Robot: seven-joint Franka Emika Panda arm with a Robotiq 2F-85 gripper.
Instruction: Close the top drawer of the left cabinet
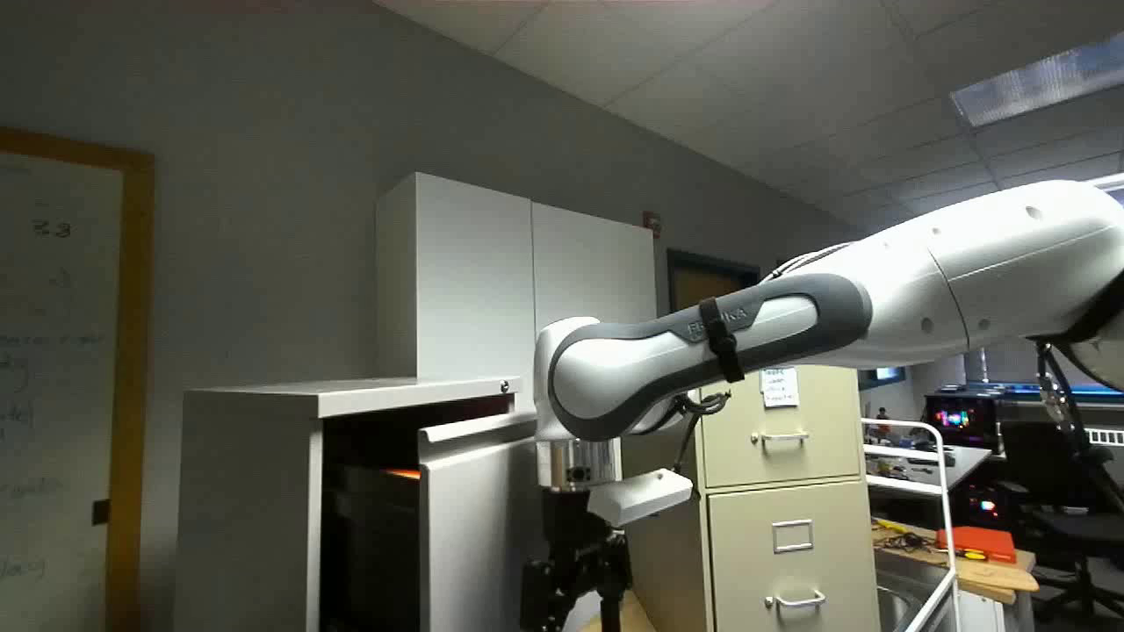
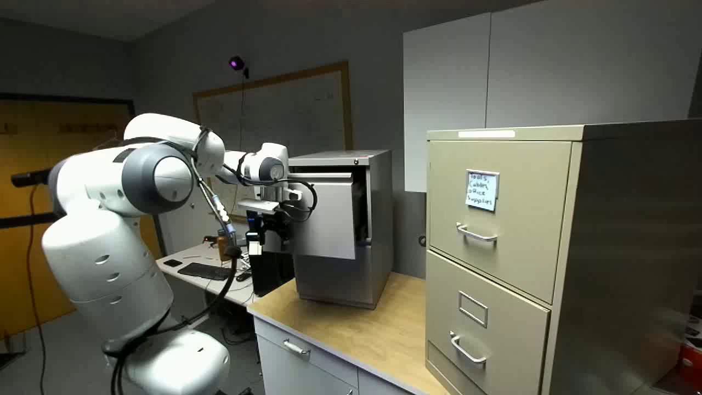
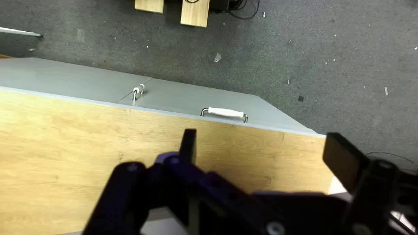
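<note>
The left cabinet is a low pale grey metal box in both exterior views [image 1: 241,518] [image 2: 381,219]. Its top drawer is pulled partly out in both exterior views [image 1: 483,527] [image 2: 329,219], with a dark gap between its plain front and the cabinet body. My gripper hangs pointing down just in front of the drawer front in both exterior views [image 1: 572,606] [image 2: 267,227]. I cannot tell whether it touches the front. In the wrist view my gripper [image 3: 264,147] is open, its fingers wide apart with nothing between them. The drawer's handle side is not clearly visible there.
A beige filing cabinet [image 1: 781,553] [image 2: 493,219] stands to the side of the grey cabinet. A white wall cupboard [image 1: 474,281] [image 2: 447,99] is behind. The grey cabinet stands on a wooden countertop [image 2: 395,329] [image 3: 81,163]. A white handle [image 3: 225,112] sticks out below the counter edge.
</note>
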